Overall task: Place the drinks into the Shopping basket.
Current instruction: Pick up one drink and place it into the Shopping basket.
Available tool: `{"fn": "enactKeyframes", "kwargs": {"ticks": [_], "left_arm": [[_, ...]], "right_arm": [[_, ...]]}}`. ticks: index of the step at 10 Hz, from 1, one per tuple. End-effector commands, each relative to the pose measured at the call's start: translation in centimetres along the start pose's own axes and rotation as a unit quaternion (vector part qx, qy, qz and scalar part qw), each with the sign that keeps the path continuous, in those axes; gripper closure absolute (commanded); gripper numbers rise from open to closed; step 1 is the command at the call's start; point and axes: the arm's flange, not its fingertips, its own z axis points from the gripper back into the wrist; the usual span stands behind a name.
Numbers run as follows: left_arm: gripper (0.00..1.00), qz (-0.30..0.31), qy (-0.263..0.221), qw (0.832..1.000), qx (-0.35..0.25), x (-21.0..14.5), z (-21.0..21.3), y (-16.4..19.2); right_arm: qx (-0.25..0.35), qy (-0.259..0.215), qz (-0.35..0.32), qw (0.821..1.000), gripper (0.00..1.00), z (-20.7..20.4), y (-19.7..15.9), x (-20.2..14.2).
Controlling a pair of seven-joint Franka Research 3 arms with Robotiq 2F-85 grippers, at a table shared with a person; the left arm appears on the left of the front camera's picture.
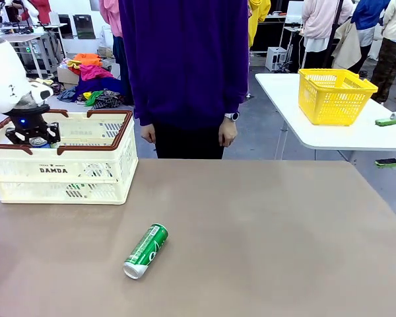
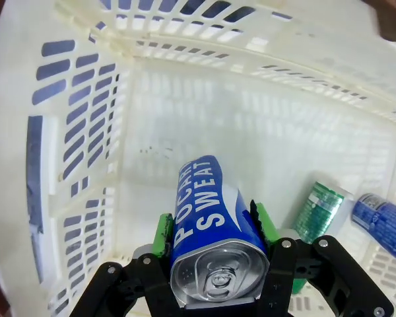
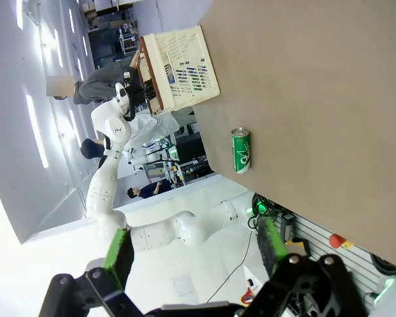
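1. The left gripper (image 2: 214,264) is hanging inside the Shopping basket (image 1: 86,173) at the left of the front view, its jaws clamped on a blue can (image 2: 214,224) lettered "POCARI SWEAT", silver top toward the camera.
2. Two more cans, a green can (image 2: 319,211) and another blue one (image 2: 383,221), are already lying in the basket at the lower right of the left wrist view.
3. One green drink (image 1: 146,250) is lying on its side on the table (image 1: 284,231), lower centre-left of the front view (well apart from the basket).
4. The right gripper (image 3: 195,247) is waiting with jaws apart, holding nothing.
5. Risk: a release from height is likely sending the can rolling into the resting pair.
6. Risk: the brown rim handles and lattice walls are hemming the wrist in; a slanted exit could snag.
7. Open basket floor is lying at the upper centre of the wrist view.
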Motion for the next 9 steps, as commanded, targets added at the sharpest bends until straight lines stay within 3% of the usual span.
{"fn": "enactKeyframes", "kwargs": {"ticks": [1,2,7,9], "left_arm": [[0.59,-0.004,0.009,1.0,0.001,0.7,0.8,0.1],[0.0,-0.005,0.009,1.0,0.001,0.7,0.8,0.1],[0.0,0.007,-0.012,1.0,-0.018,0.8,3.0,1.1],[0.0,0.003,-0.016,0.996,-0.09,1.1,8.1,3.5]], "right_arm": [[0.007,-0.001,0.007,1.0,0.0,0.0,0.2,0.0],[0.007,-0.001,0.007,1.0,0.0,0.0,0.2,0.0],[0.007,-0.001,0.007,1.0,0.0,0.0,0.2,0.0],[0.007,-0.001,0.007,1.0,0.0,0.0,0.2,0.0]]}}
